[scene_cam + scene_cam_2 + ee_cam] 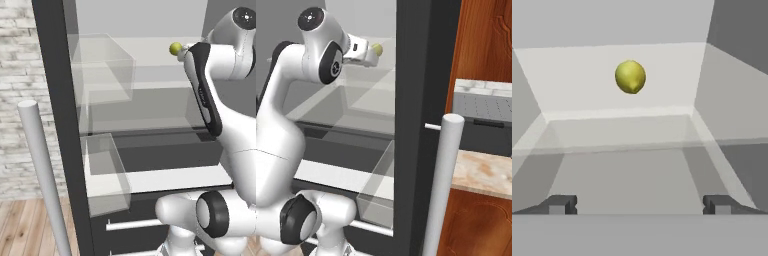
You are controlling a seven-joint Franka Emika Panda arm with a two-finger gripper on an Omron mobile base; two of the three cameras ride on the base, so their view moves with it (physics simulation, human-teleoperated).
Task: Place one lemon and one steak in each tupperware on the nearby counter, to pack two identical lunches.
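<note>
A yellow-green lemon rests on a pale shelf deep inside an open fridge, ahead of my gripper and slightly left of its centre line. The two dark fingertips stand wide apart with nothing between them, so the gripper is open and short of the fruit. From the left base camera the lemon peeks out just past my forearm on the upper shelf. From the right base camera the lemon sits right at the end of the hand. The counter lies to the right of the fridge. The steak and the tupperware are out of view.
Clear plastic door bins hang at the left of the opening. A thick white door handle and the dark door edge stand between the fridge and the counter. A grey appliance sits on that counter.
</note>
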